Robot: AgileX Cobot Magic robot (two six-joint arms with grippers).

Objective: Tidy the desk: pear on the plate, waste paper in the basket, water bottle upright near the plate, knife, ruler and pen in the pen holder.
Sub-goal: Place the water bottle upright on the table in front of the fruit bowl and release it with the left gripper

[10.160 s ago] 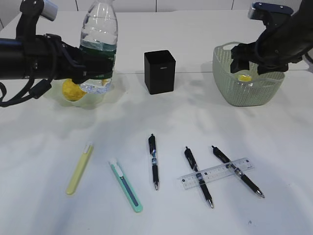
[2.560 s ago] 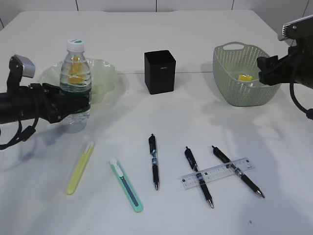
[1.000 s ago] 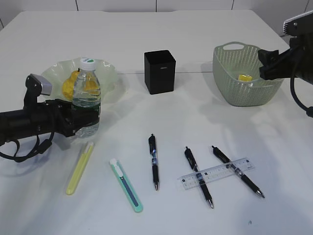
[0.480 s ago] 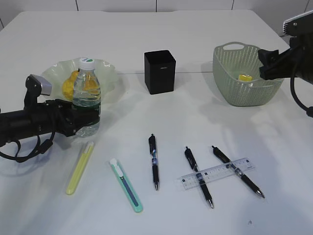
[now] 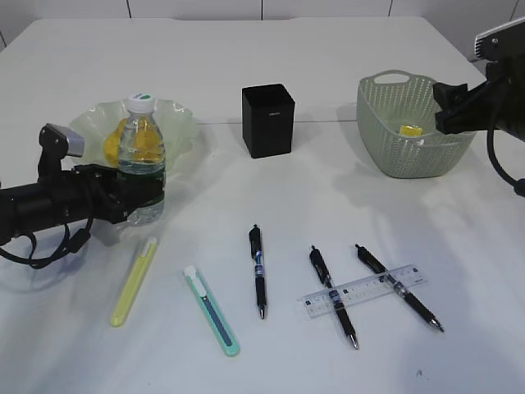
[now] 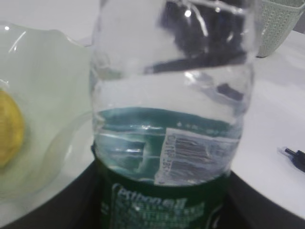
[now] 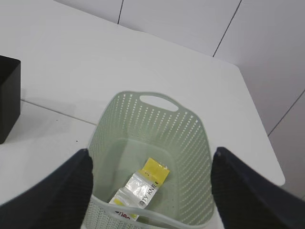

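The left gripper [image 5: 141, 197] has its jaws pinched around the lower, green-labelled part of the water bottle [image 5: 141, 160], which stands upright between them, cap up, its long axis straight up from the desk [image 5: 271, 49]. Just beyond the jaws, on the far side of the bottle, sits the plate [image 5: 184, 123] with the pear [image 6: 8, 129] lying in it, so the bottle looks set where it belongs and I'd judge the jaws only need to let go and draw back sideways without tipping it. The right gripper [image 7: 150, 191] hangs with its jaws spread wide above the near rim of the basket [image 7: 190, 129], the waste paper [image 7: 143, 183] lying below and between them on the basket floor. The white top is flat, with the plate right behind the bottle and the yellow knife just in front of it.
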